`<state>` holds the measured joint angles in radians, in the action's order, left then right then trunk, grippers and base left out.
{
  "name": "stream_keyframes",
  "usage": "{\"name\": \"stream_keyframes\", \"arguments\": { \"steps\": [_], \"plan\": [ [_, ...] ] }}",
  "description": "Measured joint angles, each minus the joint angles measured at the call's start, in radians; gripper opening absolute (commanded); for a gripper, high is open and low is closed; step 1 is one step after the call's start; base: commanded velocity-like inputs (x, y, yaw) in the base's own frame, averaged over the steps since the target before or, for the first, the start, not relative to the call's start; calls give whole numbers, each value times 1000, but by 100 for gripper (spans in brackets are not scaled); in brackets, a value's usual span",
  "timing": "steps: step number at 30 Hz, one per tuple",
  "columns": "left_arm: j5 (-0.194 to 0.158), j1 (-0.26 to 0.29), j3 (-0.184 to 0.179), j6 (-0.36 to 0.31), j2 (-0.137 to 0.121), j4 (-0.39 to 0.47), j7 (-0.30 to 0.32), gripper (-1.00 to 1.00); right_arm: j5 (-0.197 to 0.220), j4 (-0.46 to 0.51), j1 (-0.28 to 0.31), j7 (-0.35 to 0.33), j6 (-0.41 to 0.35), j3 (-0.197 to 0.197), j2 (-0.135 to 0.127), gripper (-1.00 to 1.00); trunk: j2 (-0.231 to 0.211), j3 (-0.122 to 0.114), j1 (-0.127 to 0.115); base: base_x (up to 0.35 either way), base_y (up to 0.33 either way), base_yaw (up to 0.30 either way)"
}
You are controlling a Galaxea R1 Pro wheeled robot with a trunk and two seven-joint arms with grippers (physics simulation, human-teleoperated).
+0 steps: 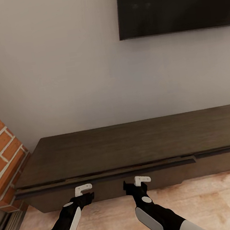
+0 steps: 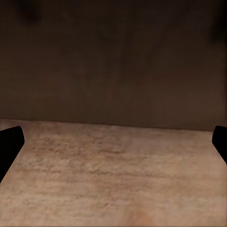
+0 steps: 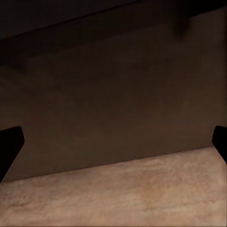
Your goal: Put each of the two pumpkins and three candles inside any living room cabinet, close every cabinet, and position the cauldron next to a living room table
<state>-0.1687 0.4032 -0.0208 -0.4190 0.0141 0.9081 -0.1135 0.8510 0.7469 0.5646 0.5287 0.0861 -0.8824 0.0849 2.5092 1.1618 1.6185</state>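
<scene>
cabinet [image 1: 133, 145]: dark brown wood with faint lengthwise grain; front reads as a darker brown
floor [image 1: 220, 199]: pale beige wood, soft streaky grain
wall [image 1: 57, 64]: plain light grey, no pattern
screen [image 1: 173, 4]: flat black
brick column [image 1: 1, 148]: orange-red bricks, white mortar lines
left pincer [image 1: 84, 191]: black fingers on a black body
right pincer [image 1: 137, 183]: black fingers, black body
arms [image 1: 67, 223]: black with white panels
</scene>
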Motion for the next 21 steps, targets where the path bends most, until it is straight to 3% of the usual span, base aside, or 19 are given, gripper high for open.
{"name": "stream_keyframes", "arguments": {
  "steps": [21],
  "plan": [
    [-1,0,0,-2,-1,0,2,100,0,0,0,0,0,0,0,100,0,0,0,0,7,0]
  ]
}}
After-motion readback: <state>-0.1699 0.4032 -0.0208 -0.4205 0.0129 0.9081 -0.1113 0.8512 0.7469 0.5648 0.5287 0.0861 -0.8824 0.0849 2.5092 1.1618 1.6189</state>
